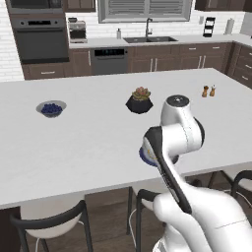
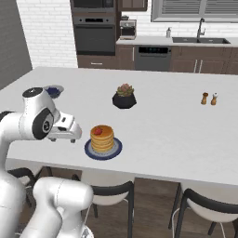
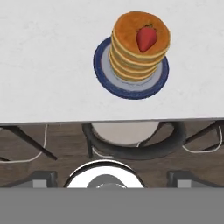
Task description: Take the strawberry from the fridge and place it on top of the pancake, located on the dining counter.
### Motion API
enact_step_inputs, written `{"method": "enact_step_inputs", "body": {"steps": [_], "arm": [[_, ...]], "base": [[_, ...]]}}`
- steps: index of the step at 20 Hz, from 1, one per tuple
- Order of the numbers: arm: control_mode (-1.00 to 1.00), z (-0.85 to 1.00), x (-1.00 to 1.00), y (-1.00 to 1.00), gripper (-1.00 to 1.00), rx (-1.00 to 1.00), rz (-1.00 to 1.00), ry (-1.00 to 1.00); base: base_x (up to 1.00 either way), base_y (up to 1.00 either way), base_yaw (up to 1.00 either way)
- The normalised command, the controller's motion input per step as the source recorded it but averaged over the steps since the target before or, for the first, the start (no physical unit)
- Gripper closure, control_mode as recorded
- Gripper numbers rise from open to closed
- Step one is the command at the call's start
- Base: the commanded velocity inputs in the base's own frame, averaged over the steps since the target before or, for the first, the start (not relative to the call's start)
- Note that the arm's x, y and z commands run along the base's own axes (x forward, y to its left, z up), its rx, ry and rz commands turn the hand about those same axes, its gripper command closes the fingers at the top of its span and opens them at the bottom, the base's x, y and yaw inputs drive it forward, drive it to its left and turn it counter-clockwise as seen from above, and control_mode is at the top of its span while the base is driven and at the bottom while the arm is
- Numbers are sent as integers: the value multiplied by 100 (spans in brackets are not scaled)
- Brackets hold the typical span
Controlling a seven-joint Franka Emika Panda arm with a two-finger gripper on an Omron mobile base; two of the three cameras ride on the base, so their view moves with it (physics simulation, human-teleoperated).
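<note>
The strawberry lies on top of the pancake, a stack on a blue plate near the front edge of the white dining counter. In the left base view only the plate's rim peeks out behind the arm. My gripper hangs over the counter's front edge, left of the stack and clear of it. In the hand view its fingertips stand wide apart, so the gripper is open and holds nothing. The fridge is out of view.
A black pot with a succulent stands mid-counter. A bowl of blueberries sits to the left, and two shakers to the right. Dark-framed chairs line the counter's near edge.
</note>
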Motion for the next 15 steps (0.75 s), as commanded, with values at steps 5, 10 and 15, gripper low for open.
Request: {"method": "enact_step_inputs", "body": {"steps": [5,10,15], "arm": [[-100,-9,-76,100,-100,-9,7,1],[-100,-27,-69,84,-100,-2,11,1],[-100,-30,6,42,-100,-1,4,6]], "base": [[0,0,0],[0,0,0],[0,0,0]]}}
